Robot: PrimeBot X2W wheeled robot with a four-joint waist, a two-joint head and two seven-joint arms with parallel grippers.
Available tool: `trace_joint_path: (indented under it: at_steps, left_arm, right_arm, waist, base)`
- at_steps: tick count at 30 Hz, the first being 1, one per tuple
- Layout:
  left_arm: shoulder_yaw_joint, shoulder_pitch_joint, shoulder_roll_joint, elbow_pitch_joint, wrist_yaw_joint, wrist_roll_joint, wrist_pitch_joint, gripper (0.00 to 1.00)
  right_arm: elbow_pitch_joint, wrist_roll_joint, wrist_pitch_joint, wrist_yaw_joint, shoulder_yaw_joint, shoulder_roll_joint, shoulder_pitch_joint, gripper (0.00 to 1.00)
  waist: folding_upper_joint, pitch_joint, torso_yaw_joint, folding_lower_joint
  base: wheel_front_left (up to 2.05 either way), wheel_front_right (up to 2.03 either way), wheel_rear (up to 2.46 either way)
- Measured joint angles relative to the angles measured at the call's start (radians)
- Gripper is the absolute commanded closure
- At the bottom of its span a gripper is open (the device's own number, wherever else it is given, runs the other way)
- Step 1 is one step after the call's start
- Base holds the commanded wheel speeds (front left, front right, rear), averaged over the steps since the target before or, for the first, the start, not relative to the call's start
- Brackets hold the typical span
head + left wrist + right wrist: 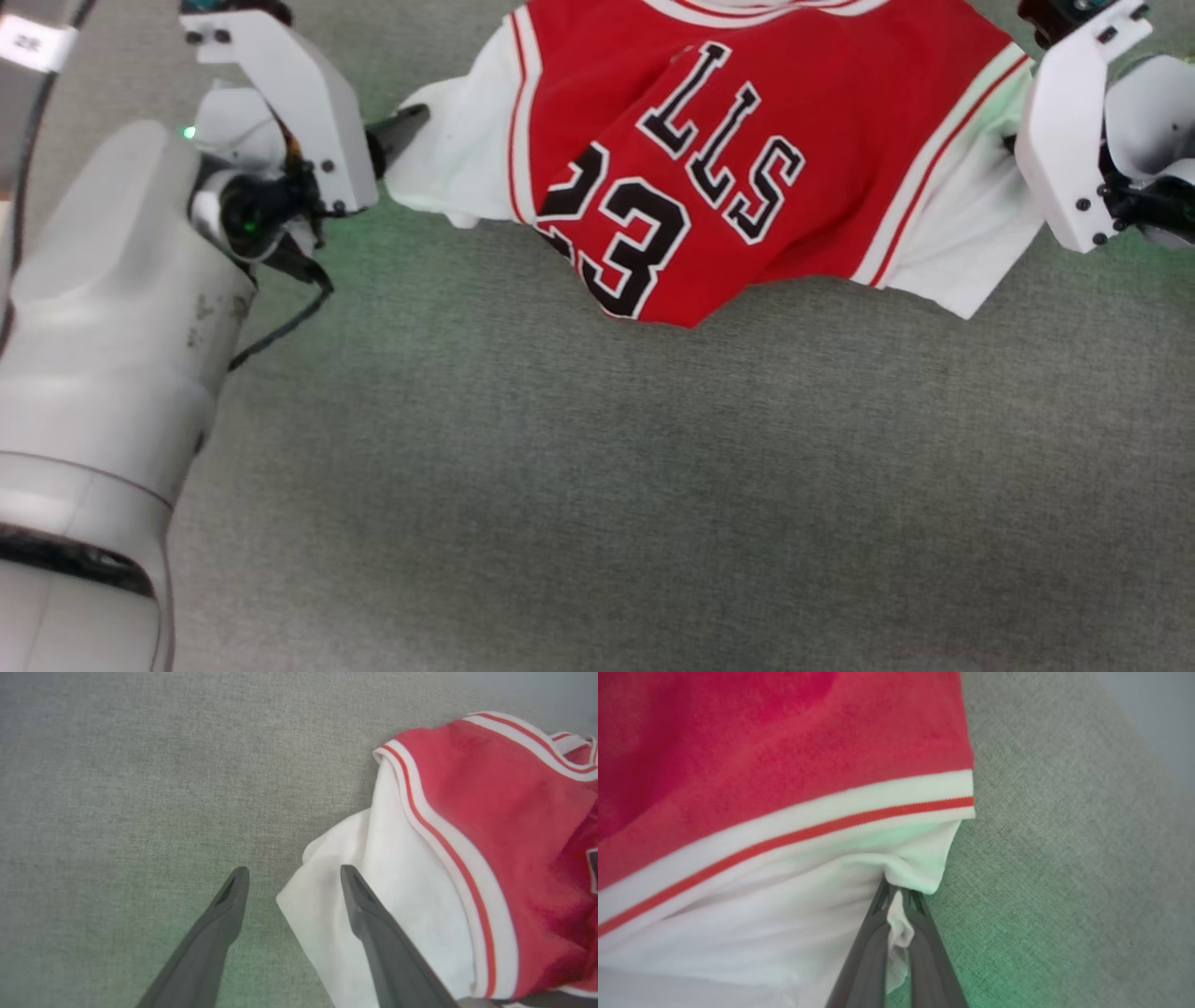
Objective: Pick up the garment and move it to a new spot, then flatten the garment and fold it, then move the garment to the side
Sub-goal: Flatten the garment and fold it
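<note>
One sleeve gripped: right end effector [899, 896] is clenched on the garment [794, 121] by its white sleeve, left end effector [292, 879] gapes at the other, so lifting, flattening and folding look undone.

- Red jersey-style garment [794, 140], white sleeve ends, white-striped trim, black white-edged lettering and "23" facing up.
- Lies rumpled at the far side, right of centre, sleeves spread left and right.

We see a matt red-and-white cloth garment [812, 140] on a rough grey woven-fabric bench [607, 467]; the white arm shell [103, 327] looks like smooth plastic.
</note>
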Motion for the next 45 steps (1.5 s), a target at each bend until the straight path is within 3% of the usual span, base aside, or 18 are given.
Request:
trace_joint_path:
  at_steps: [5, 12, 15, 16, 19, 22, 28, 32, 33, 37, 41, 45]
  left_arm:
    - [-0.020, -0.016, -0.004, 0.074, 0.000, -0.056, 0.038, 0.00]
    - [-0.019, -0.019, 0.004, 0.049, 0.000, -0.174, 0.092, 0.00]
    - [-0.030, -0.015, 0.009, 0.025, 0.000, -0.214, 0.118, 0.88]
    - [-0.036, -0.015, 0.012, 0.019, 0.000, -0.219, 0.117, 1.00]
    - [-0.057, -0.011, 0.016, 0.008, 0.000, -0.228, 0.091, 1.00]
    - [-0.073, -0.014, 0.026, -0.010, 0.000, -0.217, -0.003, 1.00]
    - [-0.066, -0.069, 0.042, -0.023, 0.000, -0.194, -0.292, 1.00]
    - [-0.039, -0.144, 0.040, 0.013, 0.000, -0.184, -0.489, 1.00]
    - [-0.033, -0.187, 0.034, 0.033, 0.000, -0.172, -0.579, 1.00]
    - [-0.026, -0.283, 0.006, 0.084, 0.000, -0.140, -0.719, 1.00]
    - [0.058, -0.416, 0.005, 0.119, -0.002, -0.128, -0.761, 1.00]
    - [0.248, -0.509, 0.027, 0.032, 0.003, -0.034, -0.765, 1.00]
  right_arm:
    - [-0.005, 0.018, -0.012, 0.001, 0.038, 0.009, -0.035, 1.00]
    - [0.007, 0.053, -0.033, 0.002, 0.080, 0.014, -0.060, 1.00]
    - [0.017, 0.063, -0.045, 0.002, 0.093, 0.019, -0.066, 1.00]
    - [0.021, 0.067, -0.055, 0.002, 0.096, 0.020, -0.067, 1.00]
    - [0.034, 0.076, -0.094, 0.002, 0.103, 0.024, -0.071, 1.00]
    - [0.061, 0.081, -0.160, 0.002, 0.099, 0.028, -0.071, 1.00]
    - [0.174, 0.081, -0.326, -0.001, 0.042, 0.026, -0.104, 1.00]
    - [0.290, 0.041, -0.464, -0.001, -0.040, 0.028, -0.217, 1.00]
    - [0.369, 0.007, -0.542, -0.001, -0.085, 0.044, -0.286, 1.00]
    - [0.545, -0.039, -0.730, -0.001, -0.184, 0.104, -0.444, 1.00]
    - [0.618, -0.069, -0.863, -0.001, -0.259, 0.151, -0.577, 1.00]
    - [0.627, -0.090, -0.939, -0.001, -0.339, 0.151, -0.681, 1.00]
  waist:
    - [0.0000, 0.024, -0.025, 0.0000]
    - [0.0000, 0.034, -0.035, 0.0000]
    - [0.0000, 0.033, -0.035, 0.0000]
    - [0.0000, 0.033, -0.035, 0.0000]
    - [0.0000, 0.029, -0.037, 0.0000]
    - [0.0000, 0.020, -0.041, 0.0000]
    - [0.0000, -0.011, -0.053, 0.0001]
    - [0.0000, -0.017, -0.070, 0.0001]
    - [0.0000, -0.009, -0.076, 0.0000]
    - [0.0000, 0.011, -0.086, 0.0000]
    - [0.0000, 0.021, -0.100, 0.0001]
    - [0.0000, 0.024, -0.114, 0.0001]
  base:
    - [0.00, 0.00, 0.00]
    - [0.00, 0.00, 0.00]
    - [0.00, 0.00, 0.00]
    - [0.00, 0.00, 0.00]
    - [0.00, 0.00, 0.00]
    - [0.00, 0.00, 0.00]
    - [0.00, 0.00, 0.00]
    - [0.00, 0.00, 0.00]
    - [0.00, 0.00, 0.00]
    - [0.00, 0.00, 0.00]
    - [0.00, 0.00, 0.00]
    - [0.00, 0.00, 0.00]
